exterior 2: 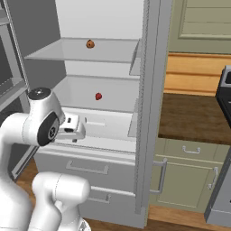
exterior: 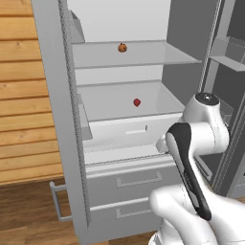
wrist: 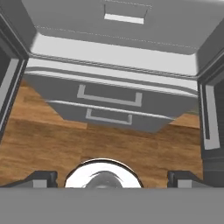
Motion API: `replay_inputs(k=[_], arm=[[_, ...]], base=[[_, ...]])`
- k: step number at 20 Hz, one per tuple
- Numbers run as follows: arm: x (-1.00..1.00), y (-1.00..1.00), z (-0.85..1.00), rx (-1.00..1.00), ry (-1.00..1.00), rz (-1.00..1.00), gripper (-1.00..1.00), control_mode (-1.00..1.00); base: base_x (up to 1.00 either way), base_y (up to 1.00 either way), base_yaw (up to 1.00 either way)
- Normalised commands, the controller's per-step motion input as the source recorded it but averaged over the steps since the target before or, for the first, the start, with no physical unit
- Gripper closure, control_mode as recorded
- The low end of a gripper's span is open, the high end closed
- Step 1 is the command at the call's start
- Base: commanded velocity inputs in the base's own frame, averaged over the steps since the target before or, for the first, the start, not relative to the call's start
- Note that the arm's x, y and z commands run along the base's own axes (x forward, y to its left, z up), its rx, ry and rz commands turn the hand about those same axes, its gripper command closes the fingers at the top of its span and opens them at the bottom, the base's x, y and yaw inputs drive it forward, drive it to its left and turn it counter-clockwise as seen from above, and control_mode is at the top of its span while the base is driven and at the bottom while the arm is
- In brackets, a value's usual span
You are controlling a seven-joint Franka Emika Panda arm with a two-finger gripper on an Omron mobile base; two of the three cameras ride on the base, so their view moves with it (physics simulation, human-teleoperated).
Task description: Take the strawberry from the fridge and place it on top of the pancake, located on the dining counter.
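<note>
The fridge [exterior: 52, 95] [exterior 2: 153, 90] stands open with its white shelves showing. On its second shelf lies the tiny red strawberry [exterior: 137, 102] [exterior 2: 98, 96], alone near the middle. My gripper [exterior 2: 74, 139] [wrist: 112, 177] hangs in front of the fridge, below and to the left of the strawberry's shelf, pointing down. It is open, its fingertips [wrist: 41, 178] wide apart with nothing between them. The hand view looks down on the two bottom drawers [wrist: 109, 98] and the wood floor. The pancake and the dining counter are out of view.
An orange-brown ball [exterior: 122, 47] [exterior 2: 90, 43] sits on the shelf above. A crisper bin [exterior: 127, 129] lies under the strawberry's shelf. The open doors [exterior: 229, 95] [exterior 2: 11, 67] flank the arm. A wall counter with green cabinets [exterior 2: 194, 117] stands to the right.
</note>
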Motion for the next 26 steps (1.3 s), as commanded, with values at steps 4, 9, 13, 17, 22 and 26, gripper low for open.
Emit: replay_inputs(k=[4, 9, 13, 17, 22, 26], arm=[[-0.24, 0.07, 0.0, 0.0, 0.02, -0.01, -1.0, -1.0], [-0.19, 0.11, -0.08, 0.0, 0.01, -0.07, -1.0, -1.0], [-0.06, -0.05, -0.07, 0.02, -0.04, -0.09, -1.0, -1.0], [0.0, -0.34, -0.14, 0.0, -0.03, -0.04, -1.0, -1.0], [0.0, -0.04, -0.32, 0.02, 0.0, -0.03, -1.0, -1.0], [0.0, 0.01, -0.16, 0.04, 0.0, 0.0, -1.0, -1.0]], base=[[0.0, 0.0, 0.0], [0.0, 0.0, 0.0], [0.0, 0.0, 0.0], [0.0, 0.0, 0.0], [0.0, 0.0, 0.0], [0.0, 0.0, 0.0]])
